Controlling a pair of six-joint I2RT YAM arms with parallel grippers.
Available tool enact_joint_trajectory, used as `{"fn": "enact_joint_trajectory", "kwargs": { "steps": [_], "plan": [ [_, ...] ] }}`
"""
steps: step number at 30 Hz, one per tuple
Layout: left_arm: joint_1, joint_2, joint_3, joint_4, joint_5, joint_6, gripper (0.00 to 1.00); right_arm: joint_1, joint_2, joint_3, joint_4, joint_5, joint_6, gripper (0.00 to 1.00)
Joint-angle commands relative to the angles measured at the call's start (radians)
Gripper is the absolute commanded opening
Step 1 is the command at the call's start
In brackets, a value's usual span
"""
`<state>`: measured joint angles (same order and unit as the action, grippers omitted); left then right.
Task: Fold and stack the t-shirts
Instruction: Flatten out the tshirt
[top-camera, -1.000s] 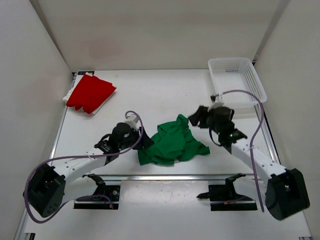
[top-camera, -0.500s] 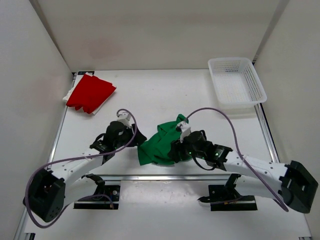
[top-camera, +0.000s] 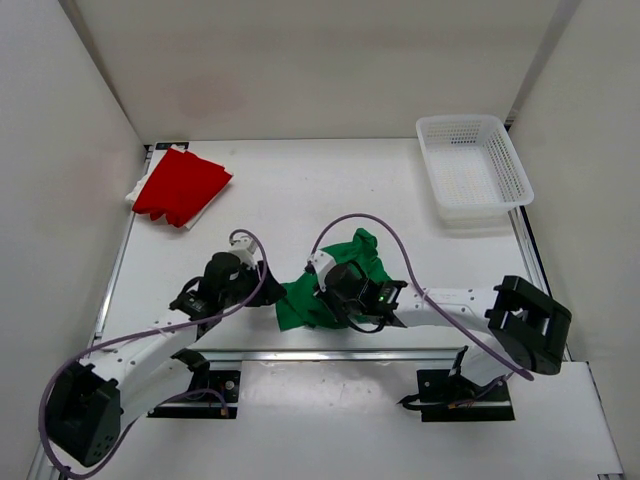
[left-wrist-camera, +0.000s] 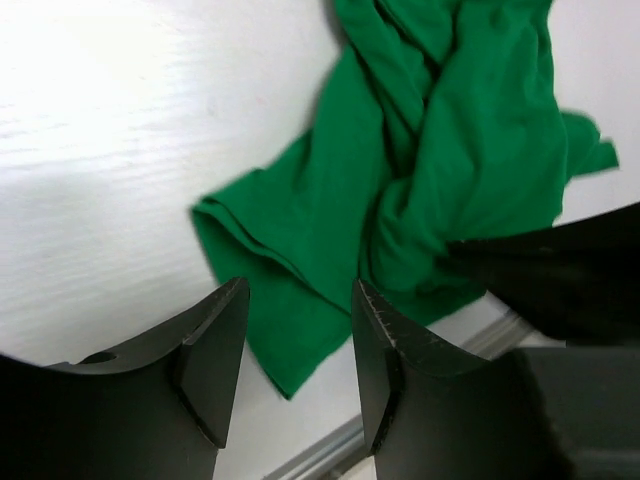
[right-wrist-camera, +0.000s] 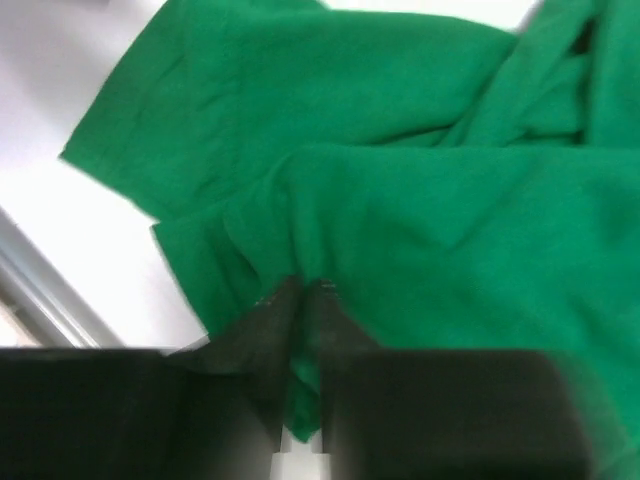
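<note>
Right end effector (right-wrist-camera: 300, 290): is shut just over the green t-shirt (right-wrist-camera: 400, 190), both tips pressed together with no cloth caught between them. Sits low on the front-left part of the heap, with most of the green cloth spreading out past the tips and off to the right. Reaches in from the right side, its arm lying low along the near edge of the table (top-camera: 330, 190).

Left end effector (left-wrist-camera: 300, 290): stands open, its two fingers (left-wrist-camera: 215, 350) held wide apart. Hangs right at the left edge of the same shirt, with a loose green corner showing in the gap below. Cannot tell whether the tips touch the cloth.

Green t-shirt: lies crumpled in a heap in the middle of the table, near the front, between the two end effectors.

Further out, in the far left corner: the red t-shirt (top-camera: 182, 185), folded flat, on top of the cream-white t-shirt (top-camera: 134, 190), with only a thin pale edge peeking out. In the far right corner: a white mesh basket (top-camera: 470, 122), well apart from all the shirts.
</note>
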<state>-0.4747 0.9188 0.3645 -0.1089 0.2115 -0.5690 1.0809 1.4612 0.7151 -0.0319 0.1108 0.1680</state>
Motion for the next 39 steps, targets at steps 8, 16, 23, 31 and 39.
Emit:
{"fn": "enact_joint_trajectory", "kwargs": {
  "steps": [8, 16, 23, 31, 39],
  "plan": [
    [-0.232, -0.025, 0.053, -0.028, -0.143, 0.064, 0.59, -0.203, -0.248, -0.049, 0.062, -0.035, 0.039, 0.03],
    [-0.22, 0.002, 0.031, 0.023, -0.101, 0.044, 0.59, -0.125, -0.24, -0.125, 0.055, -0.164, 0.051, 0.52],
    [-0.223, -0.02, 0.034, -0.012, -0.09, 0.058, 0.58, -0.118, -0.069, -0.051, 0.057, -0.158, 0.012, 0.43],
    [-0.252, -0.023, 0.03, -0.02, -0.096, 0.06, 0.58, -0.164, -0.028, 0.008, 0.024, -0.103, 0.036, 0.0],
    [-0.39, 0.069, 0.089, 0.066, -0.126, 0.053, 0.6, -0.618, -0.287, -0.132, 0.139, -0.304, 0.262, 0.0]
  ]
}}
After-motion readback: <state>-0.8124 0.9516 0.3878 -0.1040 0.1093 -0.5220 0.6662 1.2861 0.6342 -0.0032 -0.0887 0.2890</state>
